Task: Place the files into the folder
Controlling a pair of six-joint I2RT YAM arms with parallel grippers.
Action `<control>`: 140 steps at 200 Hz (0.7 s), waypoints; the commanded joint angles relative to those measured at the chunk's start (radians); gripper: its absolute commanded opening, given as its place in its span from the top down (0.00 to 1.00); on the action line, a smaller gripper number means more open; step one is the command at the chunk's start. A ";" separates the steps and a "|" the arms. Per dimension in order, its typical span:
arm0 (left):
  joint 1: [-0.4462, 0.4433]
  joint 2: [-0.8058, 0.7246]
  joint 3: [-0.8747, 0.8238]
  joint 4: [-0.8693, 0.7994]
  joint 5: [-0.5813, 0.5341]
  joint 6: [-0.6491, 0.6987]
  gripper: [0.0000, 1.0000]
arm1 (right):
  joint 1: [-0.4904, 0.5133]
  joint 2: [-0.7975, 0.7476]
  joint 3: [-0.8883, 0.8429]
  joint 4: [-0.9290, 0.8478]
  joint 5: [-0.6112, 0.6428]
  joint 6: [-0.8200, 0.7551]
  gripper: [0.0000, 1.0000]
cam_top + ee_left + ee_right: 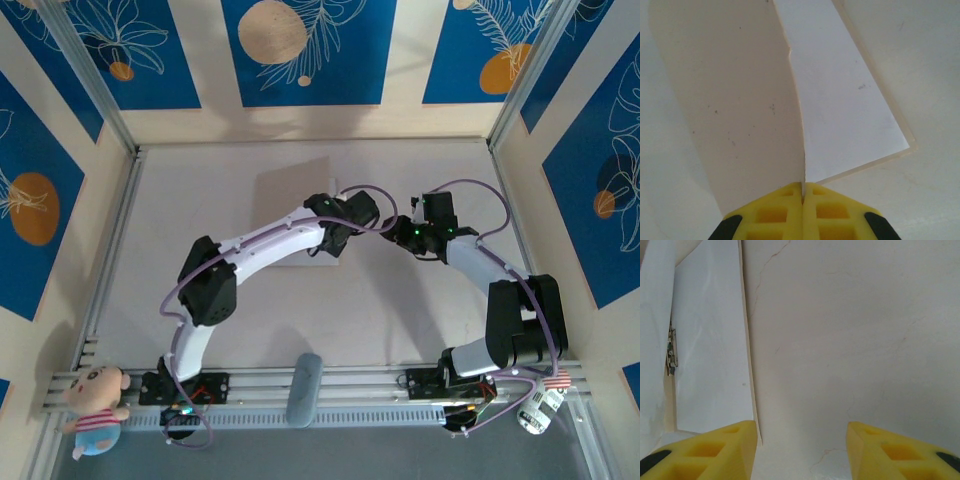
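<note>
left arm (270,240): white shell links, black joint housings | right arm (478,262): same white-and-black build, green light at wrist | cables (470,182): lilac, running along each arm | left gripper (802,187), right gripper (802,430) — yellow moulded fingers, square recesses, black end caps

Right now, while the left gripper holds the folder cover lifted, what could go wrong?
1. The left gripper pinches only the thin edge of the folder cover, which already looks kinked; it might slip out or bend further.
2. The white sheet lies close to the lower panel's rim; a dropped cover may push it out.
3. The open right gripper hovers beside the folder edge and could snag it.
</note>
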 commanded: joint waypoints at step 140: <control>-0.068 0.085 0.091 0.127 0.162 -0.003 0.53 | 0.005 -0.011 -0.015 -0.009 0.021 0.000 0.48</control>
